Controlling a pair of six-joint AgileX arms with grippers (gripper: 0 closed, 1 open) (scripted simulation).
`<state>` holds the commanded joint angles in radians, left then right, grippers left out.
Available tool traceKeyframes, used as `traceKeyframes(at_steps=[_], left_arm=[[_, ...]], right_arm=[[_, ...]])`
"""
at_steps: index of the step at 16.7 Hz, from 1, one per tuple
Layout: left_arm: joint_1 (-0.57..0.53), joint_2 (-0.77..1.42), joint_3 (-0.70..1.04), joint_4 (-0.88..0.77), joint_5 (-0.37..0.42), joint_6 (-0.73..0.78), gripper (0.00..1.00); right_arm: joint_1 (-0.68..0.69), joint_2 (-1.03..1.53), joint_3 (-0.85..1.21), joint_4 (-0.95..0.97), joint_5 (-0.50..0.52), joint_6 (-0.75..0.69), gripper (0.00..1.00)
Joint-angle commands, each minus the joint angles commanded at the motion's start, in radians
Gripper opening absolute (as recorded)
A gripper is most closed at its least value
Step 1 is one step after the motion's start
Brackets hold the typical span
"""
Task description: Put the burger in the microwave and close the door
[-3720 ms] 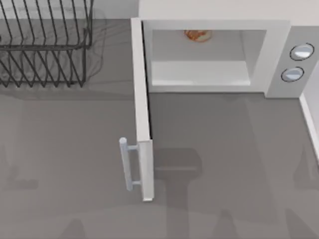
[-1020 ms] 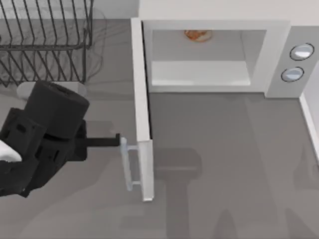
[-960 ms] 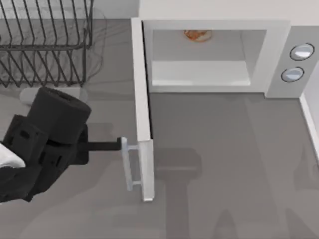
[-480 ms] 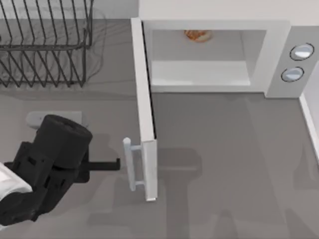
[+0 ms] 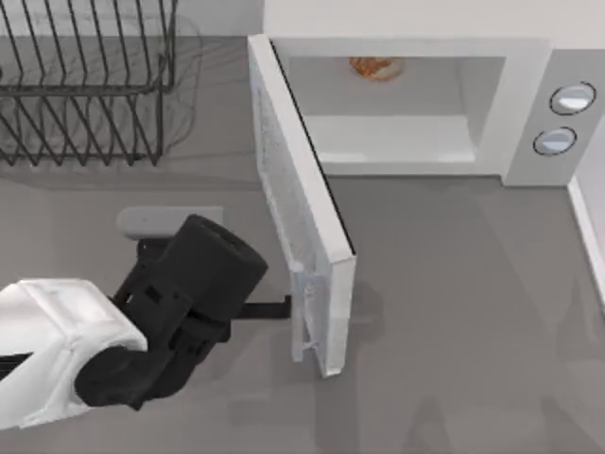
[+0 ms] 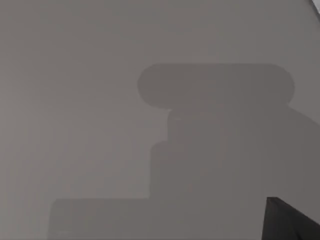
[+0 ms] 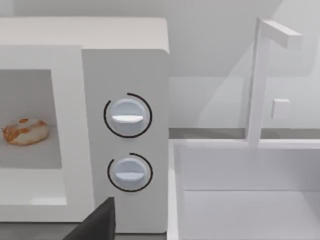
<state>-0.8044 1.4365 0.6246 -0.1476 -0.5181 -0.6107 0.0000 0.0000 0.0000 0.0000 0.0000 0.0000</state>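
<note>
The white microwave (image 5: 525, 104) stands at the back of the table, and the small orange-brown burger (image 5: 376, 66) lies deep inside its pale cavity. In the right wrist view the burger (image 7: 25, 131) rests on the floor of the microwave (image 7: 125, 60), beside the grey panel. The door (image 5: 301, 175) is hinged at the left and hangs partly swung in, slanting across the front of the opening. My left gripper (image 5: 286, 307) touches the door's outer face near the handle (image 5: 297, 326) at its free edge. My right arm is parked, and a dark part of its gripper (image 7: 97, 222) shows in front of the panel.
A black wire dish rack (image 5: 85, 85) stands at the back left. Two round buttons (image 5: 573, 97) sit on the microwave's right panel. A white basin-like box (image 7: 250, 190) with a thin upright post stands right of the microwave. Bare grey table lies in front of the cavity.
My left arm came in from the left to the door handle and followed it rightward. The door swung from straight out to slanting toward the cavity. The burger stayed put.
</note>
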Motion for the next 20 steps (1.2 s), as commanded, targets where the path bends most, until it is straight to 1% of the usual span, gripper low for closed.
traceKeyframes(at_steps=[3,5,10,12,14,17,20], left_arm=[[-0.095,0.097,0.09,-0.034,-0.055,-0.089,0.0],[-0.134,0.136,0.127,-0.048,-0.077,-0.125,0.0],[-0.14,0.143,0.134,-0.052,-0.079,-0.134,0.0],[-0.161,0.18,0.169,-0.077,-0.089,-0.154,0.0],[-0.198,0.252,0.247,-0.113,-0.108,-0.195,0.0],[-0.259,0.357,0.415,-0.175,-0.139,-0.266,0.0],[-0.303,0.441,0.511,-0.227,-0.157,-0.314,0.0]], right_arm=[[0.0,0.0,0.0,0.0,0.0,0.0,1.0],[0.0,0.0,0.0,0.0,0.0,0.0,1.0],[0.0,0.0,0.0,0.0,0.0,0.0,1.0],[0.0,0.0,0.0,0.0,0.0,0.0,1.0],[0.0,0.0,0.0,0.0,0.0,0.0,1.0],[0.0,0.0,0.0,0.0,0.0,0.0,1.0],[0.0,0.0,0.0,0.0,0.0,0.0,1.0]])
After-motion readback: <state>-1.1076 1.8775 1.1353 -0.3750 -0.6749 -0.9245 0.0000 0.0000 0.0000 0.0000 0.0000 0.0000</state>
